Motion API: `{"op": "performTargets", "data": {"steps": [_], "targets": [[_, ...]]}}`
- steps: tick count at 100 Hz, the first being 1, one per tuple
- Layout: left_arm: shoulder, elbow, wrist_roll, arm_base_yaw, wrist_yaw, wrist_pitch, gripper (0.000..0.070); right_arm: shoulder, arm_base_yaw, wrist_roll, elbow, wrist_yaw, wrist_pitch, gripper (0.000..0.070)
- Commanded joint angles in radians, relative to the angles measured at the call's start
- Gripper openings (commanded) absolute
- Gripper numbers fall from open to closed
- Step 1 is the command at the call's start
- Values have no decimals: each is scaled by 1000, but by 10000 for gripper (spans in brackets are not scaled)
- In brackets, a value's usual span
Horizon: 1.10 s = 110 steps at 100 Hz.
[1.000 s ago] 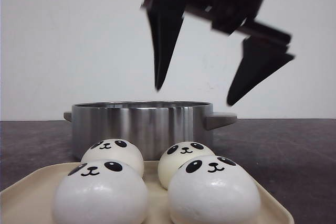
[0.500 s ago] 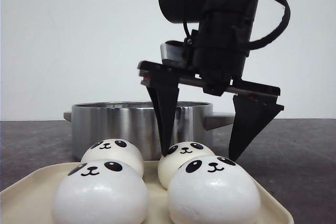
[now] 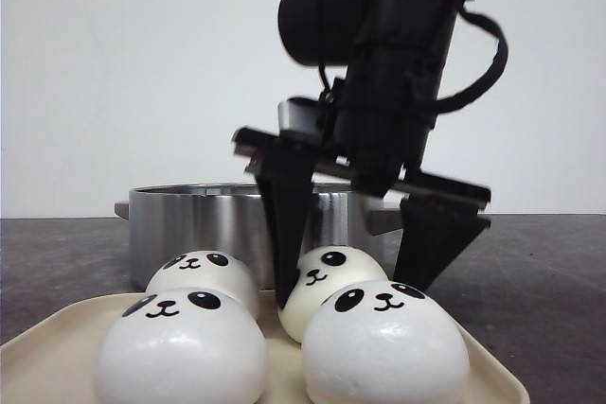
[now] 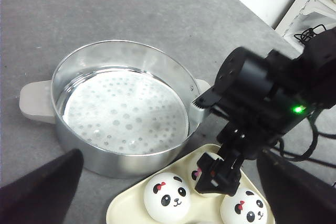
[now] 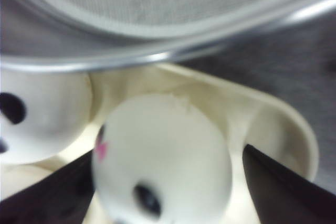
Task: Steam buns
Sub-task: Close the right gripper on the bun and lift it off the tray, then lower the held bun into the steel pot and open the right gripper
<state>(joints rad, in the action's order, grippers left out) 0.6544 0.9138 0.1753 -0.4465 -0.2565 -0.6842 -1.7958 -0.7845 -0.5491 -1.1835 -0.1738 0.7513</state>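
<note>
Four buns wait on the tray point(image 3: 492, 376); the rear right bun point(image 3: 327, 283) lies directly between the right gripper's point(image 3: 352, 292) spread fingers point(image 3: 284, 234), not yet squeezed.

The steel steamer pot point(image 4: 123, 109) sat on the grey table point(image 4: 131, 9), its perforated floor bare. Just beside it, the right gripper point(image 4: 218, 174) reached down over the cream tray point(image 4: 123, 211), between 2 visible buns point(image 4: 166, 196).
</note>
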Motion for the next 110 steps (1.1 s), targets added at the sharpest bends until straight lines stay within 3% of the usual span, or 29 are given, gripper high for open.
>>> {"op": "performTargets", "data": {"steps": [1, 14, 16, 49, 73, 92, 110], "targets": [[5, 16, -10, -6, 6, 9, 637, -40, -10, 10, -6, 19, 3, 411], [5, 16, -10, -6, 6, -3, 637, -39, -10, 18, -7, 36, 2, 23], [5, 16, -10, -6, 6, -4, 637, -37, -10, 20, -7, 37, 4, 0], [5, 16, -10, -6, 6, -4, 637, 182, -74, 72, -76, 55, 140, 0], [7, 16, -38, -8, 26, 4, 637, 351, -108, 102, -280, 255, 27, 0], [7, 16, -44, -24, 51, 3, 638, 229, 43, 150, -391, 169, -48, 0], [7, 16, -44, -26, 50, -2, 638, -5, 149, 145, -457, 14, -60, 0]]}}
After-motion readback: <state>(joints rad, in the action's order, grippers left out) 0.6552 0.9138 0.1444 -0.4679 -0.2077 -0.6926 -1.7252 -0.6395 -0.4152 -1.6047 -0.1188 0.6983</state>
